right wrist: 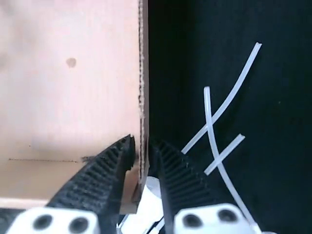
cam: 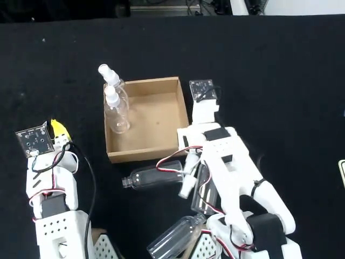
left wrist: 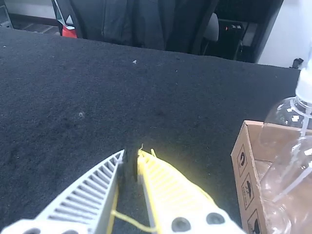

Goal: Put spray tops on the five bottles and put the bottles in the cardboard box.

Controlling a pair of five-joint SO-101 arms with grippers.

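Note:
The cardboard box [cam: 143, 155] holds two clear bottles with white spray tops [cam: 116, 110] at its left side; both stand upright. Three bare bottles lie in front of the box: one [cam: 153, 175] near the front wall, one [cam: 202, 197] partly under the right arm [cam: 215, 145], one [cam: 172, 240] at the table's near edge. My right gripper [right wrist: 143, 144] sits astride the box's right wall [right wrist: 143, 73], jaws nearly together on it. A white piece [right wrist: 148, 197] shows between the fingers near their base. My left gripper [left wrist: 130, 152] is shut and empty left of the box [left wrist: 246, 165].
Thin white dip tubes [right wrist: 219, 112] of loose spray tops lie on the black cloth just right of the box. A white part [cam: 188, 183] lies by the box's front right corner. Open cloth stretches behind and left of the box.

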